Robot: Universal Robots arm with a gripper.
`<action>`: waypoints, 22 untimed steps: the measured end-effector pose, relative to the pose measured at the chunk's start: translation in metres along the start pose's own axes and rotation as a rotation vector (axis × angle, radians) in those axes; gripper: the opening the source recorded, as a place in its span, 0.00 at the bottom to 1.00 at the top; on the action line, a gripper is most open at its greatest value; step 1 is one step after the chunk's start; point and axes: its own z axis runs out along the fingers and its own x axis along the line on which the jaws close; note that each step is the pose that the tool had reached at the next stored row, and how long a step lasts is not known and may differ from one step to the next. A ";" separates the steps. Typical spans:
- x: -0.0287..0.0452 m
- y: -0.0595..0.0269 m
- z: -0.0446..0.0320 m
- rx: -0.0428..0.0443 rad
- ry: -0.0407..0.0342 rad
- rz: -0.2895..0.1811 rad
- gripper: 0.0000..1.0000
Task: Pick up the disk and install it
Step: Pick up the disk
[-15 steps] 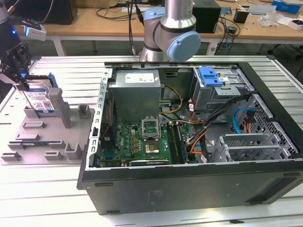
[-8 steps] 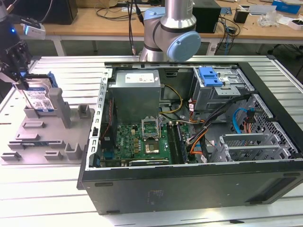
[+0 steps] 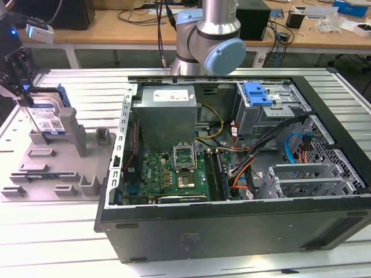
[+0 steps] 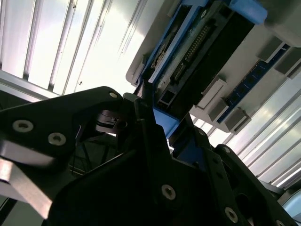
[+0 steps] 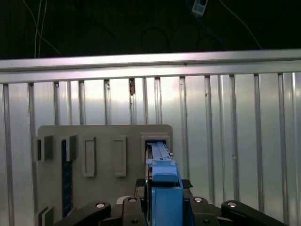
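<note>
Hand (image 3: 24, 97) is pinching the disk (image 3: 46, 117): in both wrist views its 2 black fingers (image 5: 141, 186) press against opposite sides of the disk's blue carrier bracket. In the first wrist view the hand (image 5: 165, 186) has the disk (image 5: 162, 165) between its fingers, and the disk's far end sits in a slot of the grey holder tray (image 5: 101, 188). The second wrist view shows the hand (image 4: 150, 117) clamped on the blue edge, with the disk's (image 4: 188, 56) dark underside and connector row running away from it.

In the exterior view the disk stands upright on edge at the far corner of the holder tray (image 3: 52, 174), label facing the camera, just beside a tall grey post (image 3: 69, 130). The tray lies on the slatted metal counter (image 3: 75, 81), at the exterior view's left.

To the exterior view's right, on the same counter, lies an open computer case (image 3: 232, 231). Inside it are 1 green motherboard (image 3: 174, 174), 1 grey power supply (image 3: 168, 107) and a drive cage with a light-blue latch (image 3: 258, 94). Behind the case rises the arm (image 3: 211, 40).
</note>
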 end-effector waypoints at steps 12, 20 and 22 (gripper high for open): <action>-0.0001 0.0005 -0.0280 -0.0001 -0.0006 0.000 0.37; -0.0001 0.0008 -0.0478 0.0000 -0.0008 0.000 0.37; -0.0002 0.0009 -0.0519 -0.0001 -0.0014 0.000 0.37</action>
